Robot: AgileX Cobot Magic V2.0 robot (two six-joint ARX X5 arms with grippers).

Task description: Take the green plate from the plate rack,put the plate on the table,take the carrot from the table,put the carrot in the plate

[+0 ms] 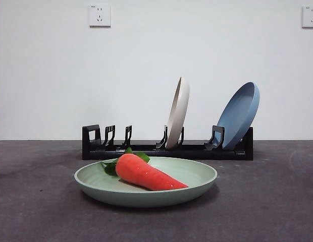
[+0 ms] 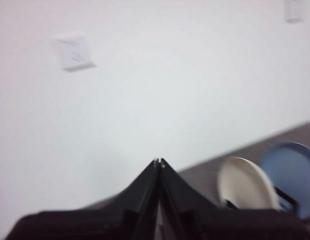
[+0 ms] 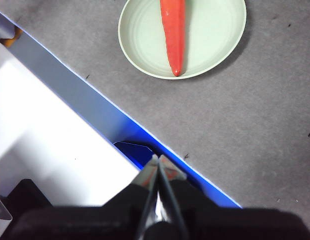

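Both grippers are drawn back from the work: the right gripper [image 3: 158,159] hangs high with its jaws pressed together on nothing, looking down past the table's edge, and the left gripper [image 2: 159,161], jaws likewise closed and empty, faces the wall over the rack. Taking the green plate [image 1: 199,176] as the landmark, the carrot [image 1: 149,174] lies inside it, resting on its floor, thick leafy end toward the plate rack [image 1: 146,149] and tip toward the near rim, its long axis running roughly across the plate's middle. The plate sits flat on the table [image 1: 277,201], just in front of the rack and apart from it. The cream plate [image 1: 177,113] and the blue plate [image 1: 240,115] stand in rack slots behind. From its wrist view, the right gripper seems nearer the plate; judging by the layout, nothing remains to fetch. No brand, label or legible writing shows; only two blank wall sockets.
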